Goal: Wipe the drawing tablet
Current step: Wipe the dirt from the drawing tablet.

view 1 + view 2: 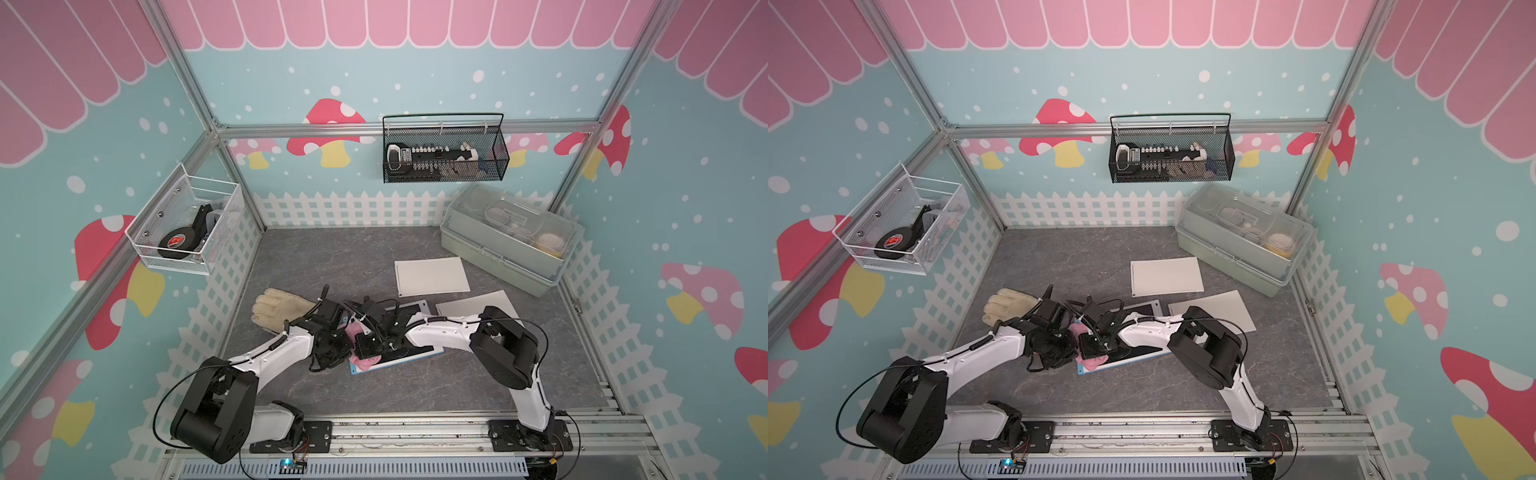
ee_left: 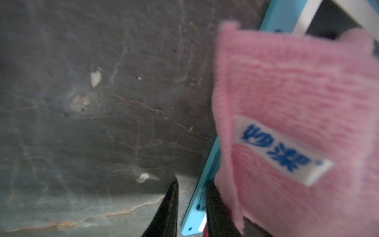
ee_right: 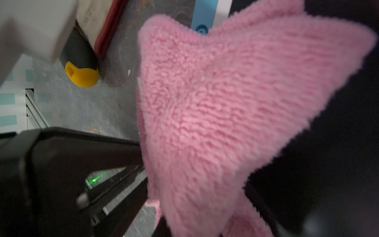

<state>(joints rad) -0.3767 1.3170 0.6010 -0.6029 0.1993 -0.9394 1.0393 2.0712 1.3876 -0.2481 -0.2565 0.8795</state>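
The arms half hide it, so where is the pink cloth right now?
In both top views the pink cloth sits over the left end of the drawing tablet, right of the glove.

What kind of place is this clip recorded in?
Probably a lab test booth rather than a real room: metal frame bars hold printed mushroom wall panels, a wire basket hangs from the frame, and two robot arms are bolted to a rail at the front of the table.

Centre frame: pink cloth [image 1: 368, 362] bunched on left end of blue-edged drawing tablet [image 1: 415, 354]; beige glove [image 1: 278, 307] lies nearby, upper left.
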